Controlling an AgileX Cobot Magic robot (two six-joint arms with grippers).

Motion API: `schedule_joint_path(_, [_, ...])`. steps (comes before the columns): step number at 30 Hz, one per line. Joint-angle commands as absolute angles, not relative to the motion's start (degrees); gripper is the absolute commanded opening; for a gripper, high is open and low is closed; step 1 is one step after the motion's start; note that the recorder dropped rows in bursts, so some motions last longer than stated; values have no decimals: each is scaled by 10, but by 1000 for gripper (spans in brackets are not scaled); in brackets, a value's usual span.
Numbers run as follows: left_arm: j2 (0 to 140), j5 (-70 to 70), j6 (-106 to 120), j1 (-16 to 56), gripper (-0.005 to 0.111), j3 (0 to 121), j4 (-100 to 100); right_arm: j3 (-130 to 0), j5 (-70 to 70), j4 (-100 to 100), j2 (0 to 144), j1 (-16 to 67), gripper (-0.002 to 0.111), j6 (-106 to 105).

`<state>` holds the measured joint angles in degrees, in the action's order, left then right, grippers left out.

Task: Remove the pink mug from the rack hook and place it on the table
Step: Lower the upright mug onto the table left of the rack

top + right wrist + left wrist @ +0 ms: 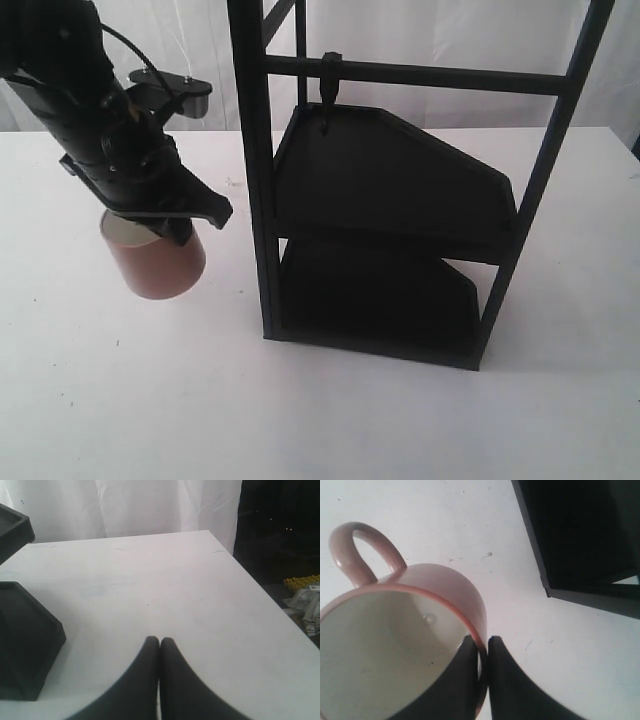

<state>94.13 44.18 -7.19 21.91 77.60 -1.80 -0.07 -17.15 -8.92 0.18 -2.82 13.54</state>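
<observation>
Left hand (481,645), clamped on the pink mug's (445,587) rim, seems mid set-down; next, lower it level onto the counter (150,400) beneath, then release.

We see a white curtain (450,40) hanging in soft folds behind the white table (330,420), under bright, even light that nearly washes out the cloth. In the right wrist view, a dark space (280,525) opens past the table's edge, where a yellow heap (302,581) and pale crumpled wrapping (306,605) lie.
</observation>
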Motion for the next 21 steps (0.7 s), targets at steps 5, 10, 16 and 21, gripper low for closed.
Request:
schedule_joint_path(5, [982,440,-78,218,0,777,-9,0,-167,-87,0,-27,0,137])
schedule_joint_path(10, [1005,439,-78,218,0,777,-9,0,-165,-87,0,-27,0,137])
schedule_joint_path(16, [1007,415,-78,218,0,777,-6,0,-162,-87,0,-27,0,137])
schedule_joint_path(21, [1007,404,-78,218,0,777,-5,0,-162,-87,0,-27,0,137])
